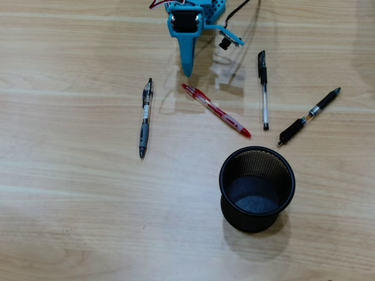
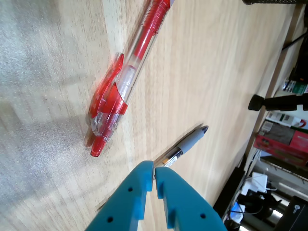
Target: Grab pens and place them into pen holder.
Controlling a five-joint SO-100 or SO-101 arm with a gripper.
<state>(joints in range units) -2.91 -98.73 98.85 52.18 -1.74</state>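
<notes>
Blue plastic forms the gripper (image 1: 187, 71), which hangs at the top of the overhead view with its tip pointing down toward the table (image 1: 70, 193). In the wrist view its two fingers (image 2: 154, 175) are pressed together with only a thin seam between them and nothing caught there.

Just beside the tip, to the right and a little below in the overhead view, begins the red-and-clear pen (image 1: 215, 109), which lies at a slant running down to the right. The wrist view shows its clip end (image 2: 108, 113) close to the fingers but apart from them.

To the left in the overhead view the grey-and-clear pen (image 1: 145, 119) lies nearly upright in the picture; in the wrist view its grey grip (image 2: 188, 141) pokes out from behind the fingertips.

Right of the red pen lies the clear pen with a black cap (image 1: 263, 89), cap upward in the picture, and further right the black pen with a silver band (image 1: 309, 116) lies slanted.

The pen holder (image 1: 225, 188), a black mesh cup, stands upright below these, near the lower tips of the red and black pens. All four pens lie flat on the light wooden table.
</notes>
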